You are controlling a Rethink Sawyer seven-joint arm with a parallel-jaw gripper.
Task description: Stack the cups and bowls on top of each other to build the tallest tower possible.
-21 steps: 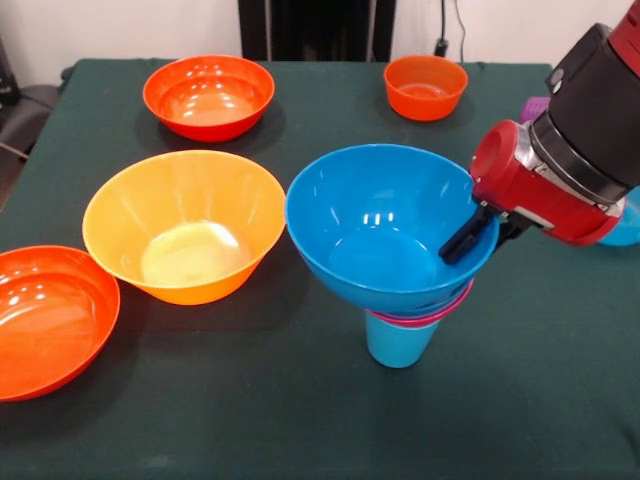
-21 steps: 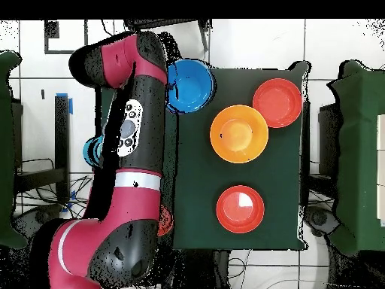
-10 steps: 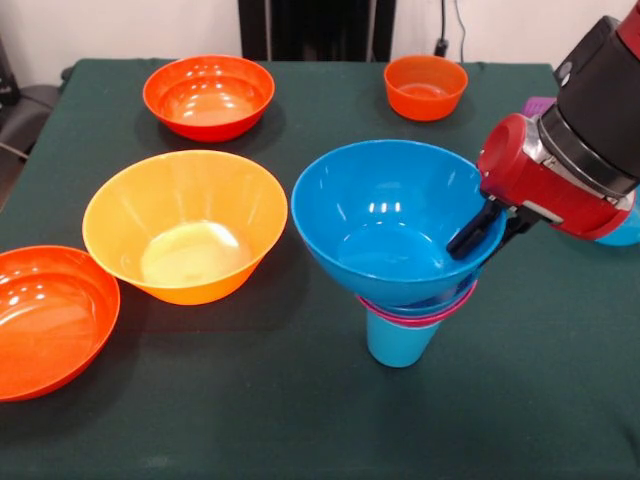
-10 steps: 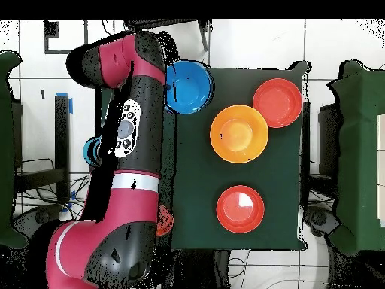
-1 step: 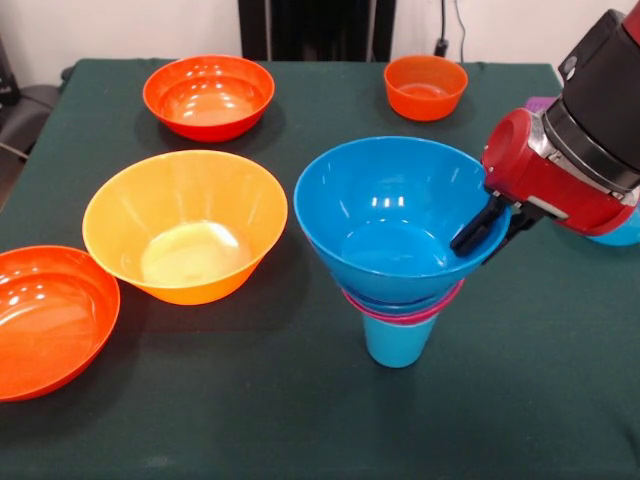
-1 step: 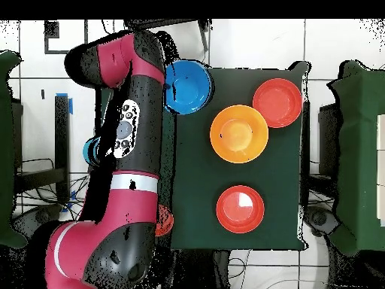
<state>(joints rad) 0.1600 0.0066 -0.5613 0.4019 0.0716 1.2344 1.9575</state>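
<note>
A large blue bowl (image 5: 385, 215) rests on top of the tower, above a small blue bowl, a pink bowl rim (image 5: 400, 311) and a light blue cup (image 5: 398, 342). My gripper (image 5: 478, 245) is shut on the large blue bowl's right rim, one black finger (image 5: 475, 228) inside and the other outside. From overhead the same blue bowl (image 6: 189, 86) shows at the cloth's edge, and the arm (image 6: 131, 135) hides the gripper. A sliver of the purple cup (image 5: 537, 104) peeks out behind the arm.
A large yellow-orange bowl (image 5: 185, 225) stands left of the tower. One red-orange bowl (image 5: 208, 95) is at the back left, another (image 5: 45, 315) at the front left. A small orange bowl (image 5: 425, 85) sits at the back right. A blue object (image 5: 625, 232) shows at the right edge.
The gripper and the large blue bowl have shifted slightly right and up. The bowl now sits more squarely over the stack. The bowls standing on the table have not moved.
</note>
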